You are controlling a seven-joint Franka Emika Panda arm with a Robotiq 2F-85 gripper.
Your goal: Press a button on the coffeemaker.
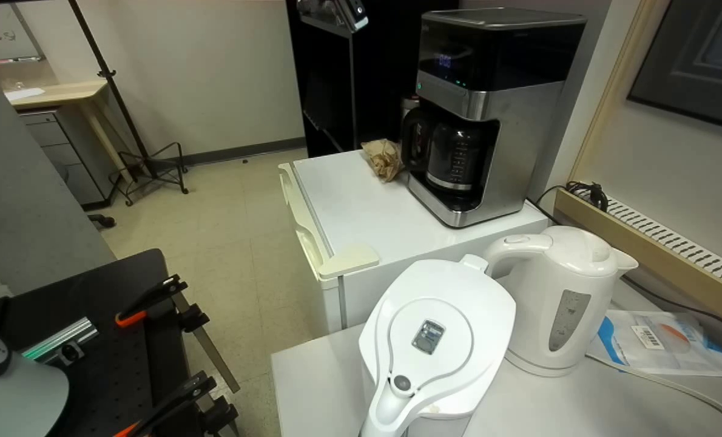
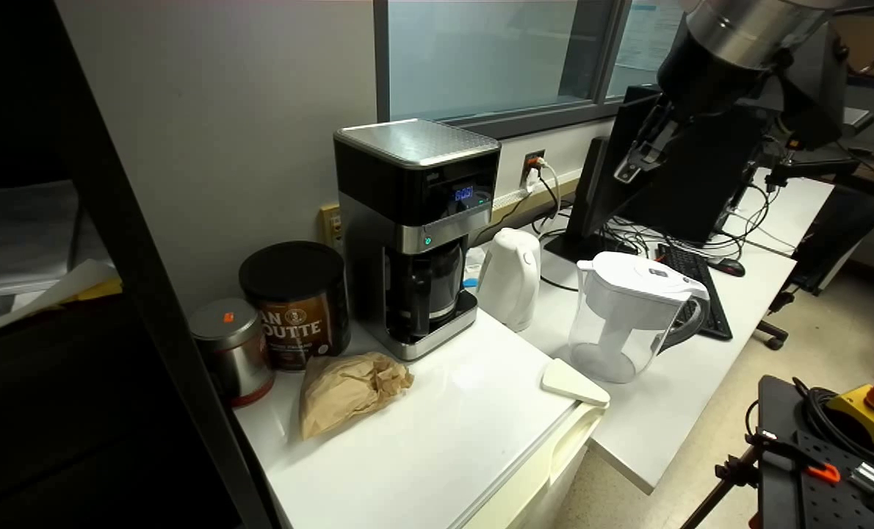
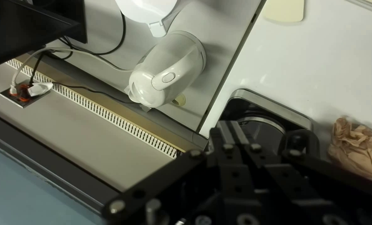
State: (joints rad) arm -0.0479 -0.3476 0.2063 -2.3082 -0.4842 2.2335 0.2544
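The coffeemaker is tall, black and silver, and shows in both exterior views [image 1: 528,145] [image 2: 367,272]. Its blue display [image 2: 463,193] is lit. A green-lit button [image 2: 428,241] sits on the silver band below; green lights also show in an exterior view [image 1: 420,85]. The dark carafe [image 1: 455,149] is inside. In the wrist view, the coffeemaker's base [image 3: 270,103] shows behind the fingers, which hide part of it; its buttons are not visible there. My gripper [image 3: 227,122] is shut and empty. In the exterior views [image 1: 354,17] [image 2: 631,167] it is in the air, apart from the coffeemaker.
The white kettle [image 2: 510,279] and filter pitcher [image 2: 613,316] stand on the table beside the white fridge top [image 2: 459,411]. A paper bag [image 2: 352,389], coffee can [image 2: 294,308] and steel tin [image 2: 235,349] are near the coffeemaker. Monitors [image 2: 606,191] are below the gripper. A window [image 2: 481,59] is behind.
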